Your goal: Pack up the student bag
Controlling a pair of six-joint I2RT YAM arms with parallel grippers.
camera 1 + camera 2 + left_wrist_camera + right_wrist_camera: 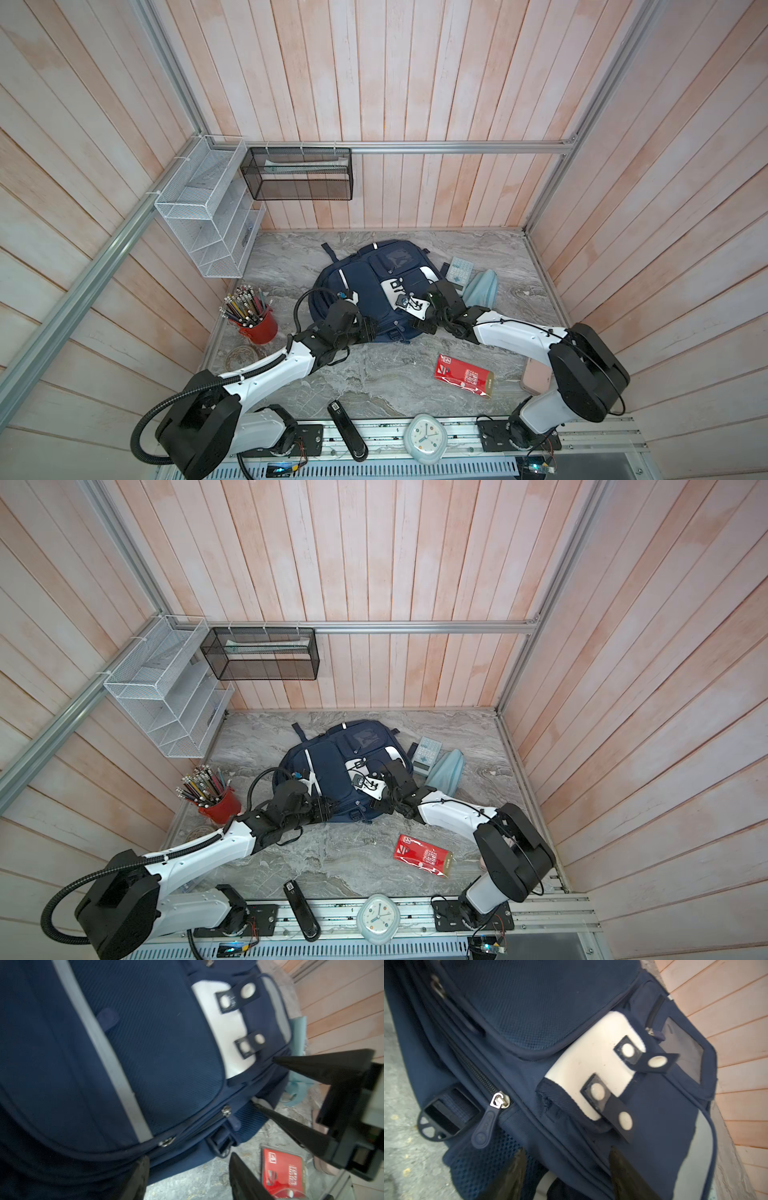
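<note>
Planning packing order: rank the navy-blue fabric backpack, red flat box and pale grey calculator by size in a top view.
1. navy-blue fabric backpack
2. red flat box
3. pale grey calculator, though it lies farther from the camera

Tabletop [374, 374] free before student bag [361, 286]; red box [463, 376] rightward.

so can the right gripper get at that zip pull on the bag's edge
Probably yes: the zip pull lies uncovered on the student bag, close beside the right gripper, whose jaws stand open. Nothing sits between them in the right wrist view.
</note>
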